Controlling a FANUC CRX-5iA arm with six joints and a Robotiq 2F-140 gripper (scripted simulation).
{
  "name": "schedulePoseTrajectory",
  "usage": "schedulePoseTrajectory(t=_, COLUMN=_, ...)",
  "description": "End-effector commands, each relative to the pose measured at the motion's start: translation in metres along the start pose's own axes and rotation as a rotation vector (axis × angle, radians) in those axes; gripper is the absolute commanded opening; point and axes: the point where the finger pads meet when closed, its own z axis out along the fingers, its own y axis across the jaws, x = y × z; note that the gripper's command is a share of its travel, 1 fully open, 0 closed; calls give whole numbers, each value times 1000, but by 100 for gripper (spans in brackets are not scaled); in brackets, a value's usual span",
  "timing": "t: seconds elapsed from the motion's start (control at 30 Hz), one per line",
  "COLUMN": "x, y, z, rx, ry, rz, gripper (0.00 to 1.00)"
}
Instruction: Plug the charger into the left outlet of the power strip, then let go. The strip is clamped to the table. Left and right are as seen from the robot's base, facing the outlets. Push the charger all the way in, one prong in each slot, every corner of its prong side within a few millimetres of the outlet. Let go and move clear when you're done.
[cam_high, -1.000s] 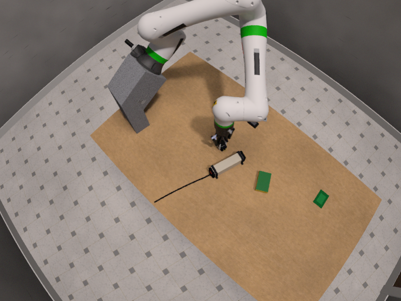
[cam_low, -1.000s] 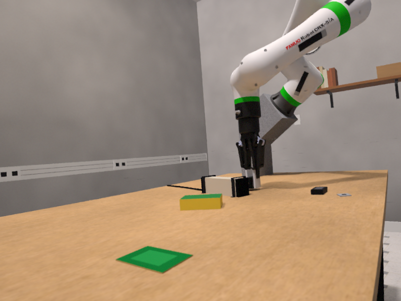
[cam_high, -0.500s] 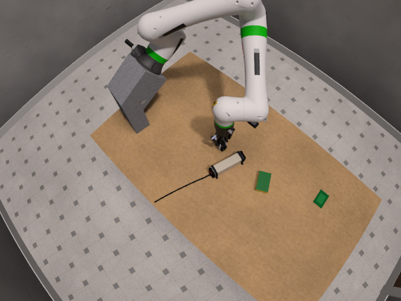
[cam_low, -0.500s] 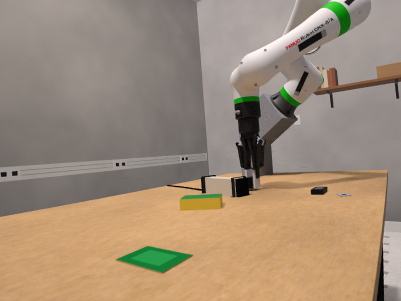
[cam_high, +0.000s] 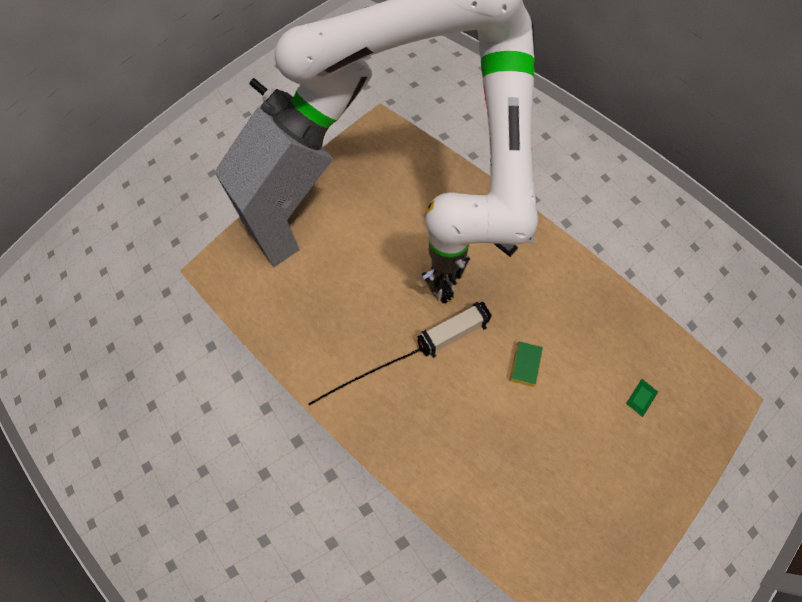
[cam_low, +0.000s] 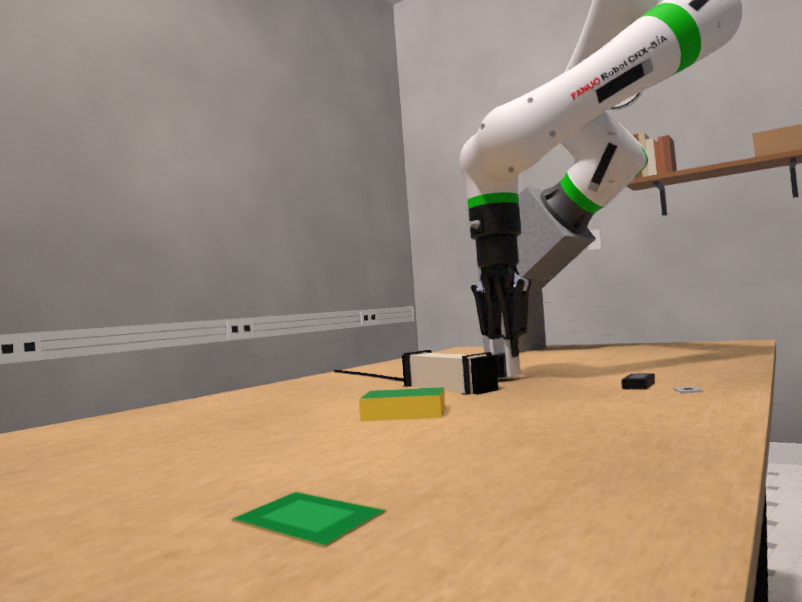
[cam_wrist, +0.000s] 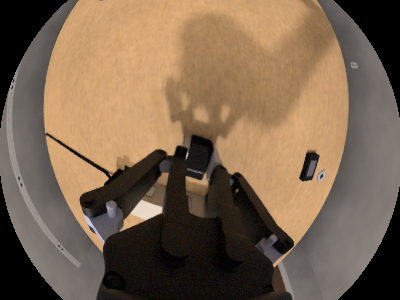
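The cream power strip (cam_high: 453, 329) lies on the wooden table with black clamps at both ends and a black cable (cam_high: 362, 375) running off one end. It also shows in the exterior view (cam_low: 440, 371), and a small part shows under the fingers in the wrist view (cam_wrist: 150, 205). My gripper (cam_high: 445, 292) points straight down just behind the strip, on the base side, low over the table. It is shut on the charger (cam_wrist: 199, 154), a small dark block between the fingertips. The outlets are hidden from all views but the wrist view, where they show in part.
A yellow block with a green top (cam_high: 526, 363) (cam_low: 402, 402) lies beside the strip. A flat green tile (cam_high: 641, 397) (cam_low: 309, 516) lies further off. A small black box (cam_low: 638, 381) (cam_wrist: 308, 165) and a tiny grey plate (cam_low: 687, 389) lie to the side. The grey robot pedestal (cam_high: 272, 181) stands at the table's far end.
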Motion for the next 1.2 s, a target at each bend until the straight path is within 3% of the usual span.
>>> schedulePoseTrajectory(t=0.0, x=-2, y=0, z=-1, rx=0, ry=-2, rz=0, gripper=10)
schedulePoseTrajectory(t=1.17, x=-33, y=0, z=-1, rx=1, ry=-3, rz=0, gripper=10)
